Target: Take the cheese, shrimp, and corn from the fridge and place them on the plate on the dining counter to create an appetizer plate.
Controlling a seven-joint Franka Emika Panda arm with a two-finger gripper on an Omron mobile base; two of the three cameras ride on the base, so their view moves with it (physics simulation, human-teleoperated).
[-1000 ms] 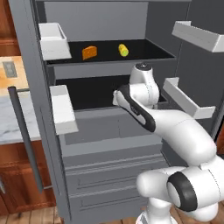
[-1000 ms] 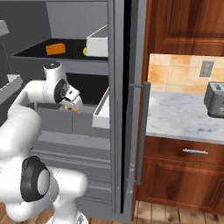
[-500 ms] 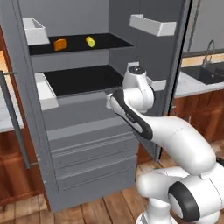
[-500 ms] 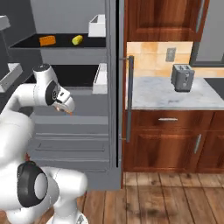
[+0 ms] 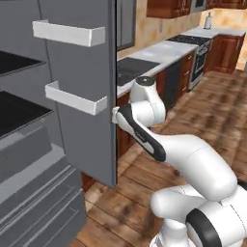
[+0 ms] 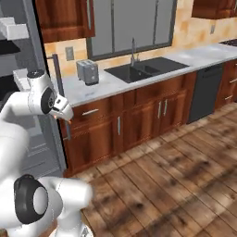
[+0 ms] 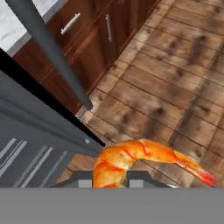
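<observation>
View since earlier: the base has turned away from the fridge (image 5: 72, 120) shelves; the sink (image 6: 139, 69) and toaster (image 6: 87, 71) counter now faces the cameras, so the whole scene has swung.
Gripper (image 7: 111, 177): fingers narrow, pinched on the shrimp (image 7: 140, 159); it now hangs beside the open door's edge.
Shrimp: orange body between the fingertips, tail trailing to one side over the wood floor (image 7: 175, 65).
Fridge handle (image 7: 48, 52): dark bar just past the fingers.
Writing: none readable.
</observation>
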